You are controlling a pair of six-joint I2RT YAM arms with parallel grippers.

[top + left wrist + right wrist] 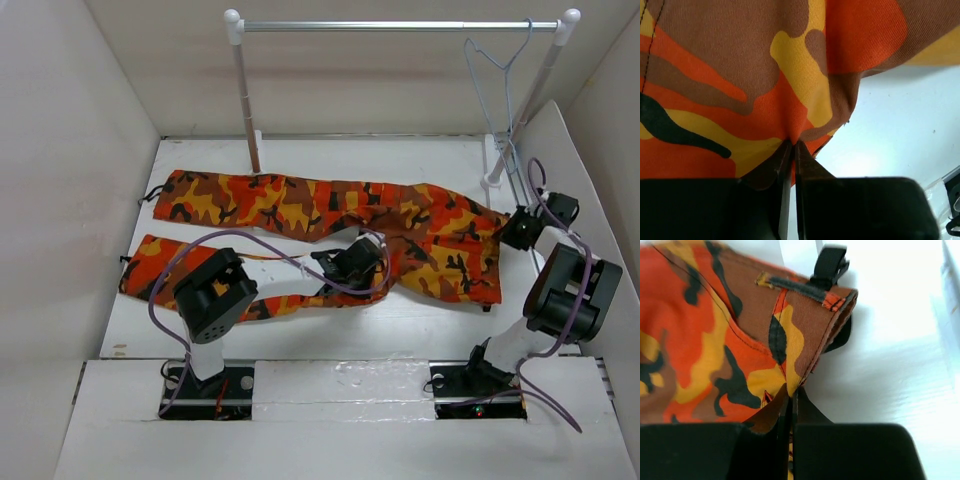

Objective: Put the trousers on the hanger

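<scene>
Grasping stage of hanging the garment, seen from behind the arms. The trousers (330, 215) lie flat on the table (330, 335) in front of the rail (400, 26), the waist below its right-hand post and the two legs running past its left-hand post. The hanger (497, 70) hangs by its hook from the crossbar close to the right-hand post, well above the cloth and apart from it. The left gripper (350, 262) sits in front of the middle of the rail, where the legs meet; in its wrist view the fingers are pressed together with a fold of cloth gathered to a point between the tips. The right gripper (520, 228) sits just in front of the foot of the right-hand post, at the waist edge; its fingers are likewise together, nipping the waistband beside a belt loop and a black clip. By the look of it both holds are made and nothing is lifted, so the step in hand is securing the cloth. The next move would call for the right gripper to let go of the waist and draw away, leaving the trousers on the table; both holds look shallow and could slip under the trousers' weight.
</scene>
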